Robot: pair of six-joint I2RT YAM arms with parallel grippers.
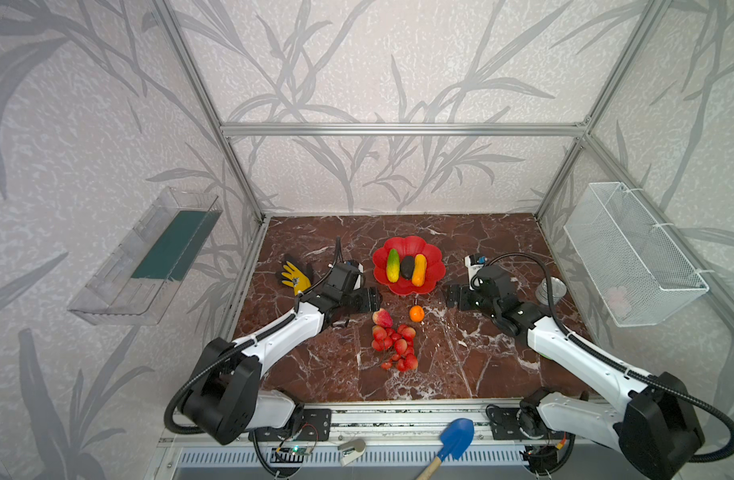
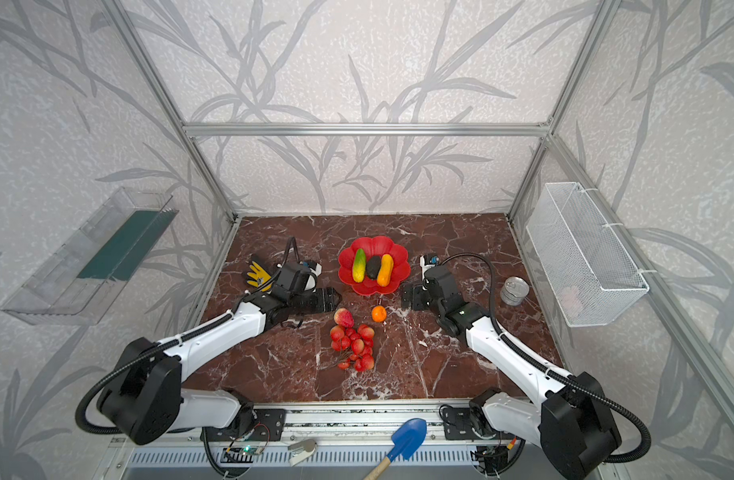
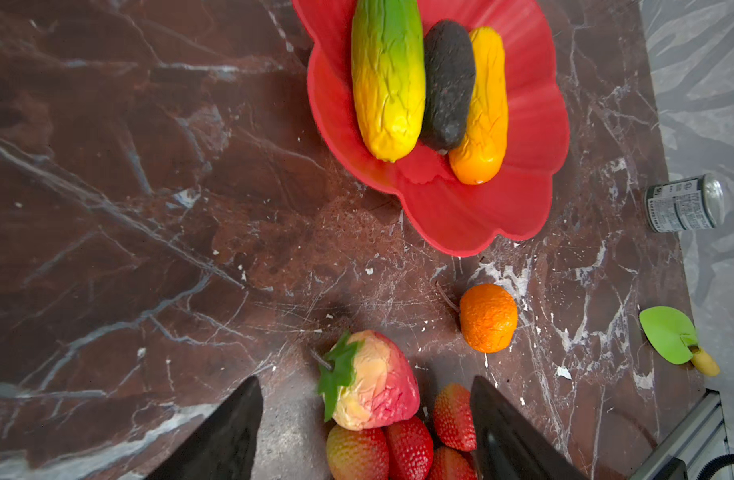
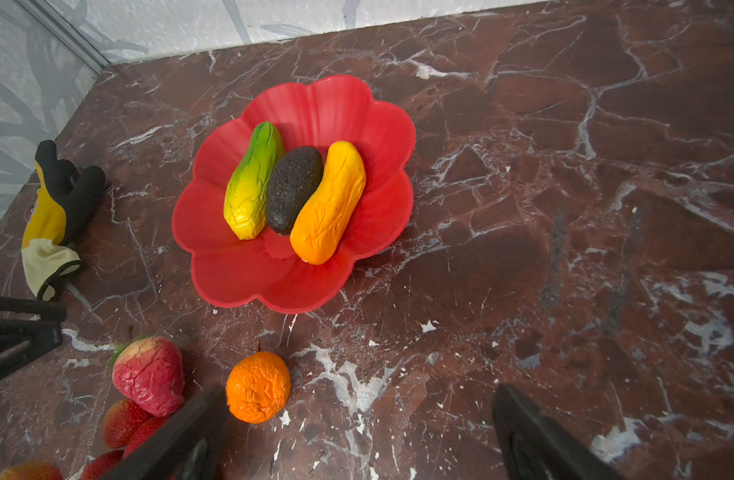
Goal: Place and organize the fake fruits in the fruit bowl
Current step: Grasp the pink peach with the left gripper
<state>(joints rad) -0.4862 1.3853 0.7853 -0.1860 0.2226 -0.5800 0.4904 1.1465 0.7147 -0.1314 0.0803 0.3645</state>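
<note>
1. The table [image 1: 461, 365] is wide open at the front and right. A glove [image 1: 294, 277] and a can [image 1: 550, 289] sit well clear near the side walls.
2. The bowl [image 1: 435, 258] stands mid-table toward the back. A green fruit [image 1: 393, 266], an avocado [image 1: 407, 267] and a yellow fruit [image 1: 419, 270] lie side by side in it, and the front petals are free.
3. The left gripper [image 1: 375, 300] is spread wide and empty, low beside the peach. The right gripper [image 4: 359, 392] gapes wide too, holding nothing, near the bowl's front edge.
4. The berry bunch [image 1: 394, 347] lies nearest the front. It looks light and floppy, so grab the thick middle and expect dangling.
5. The peach [image 1: 382, 318] is just beside the bunch. It's likely light, firm plastic, so squeeze across its belly.
6. The orange [image 1: 417, 313] sits alone before the bowl. It's round and could roll, so pinch it dead centre.
</note>
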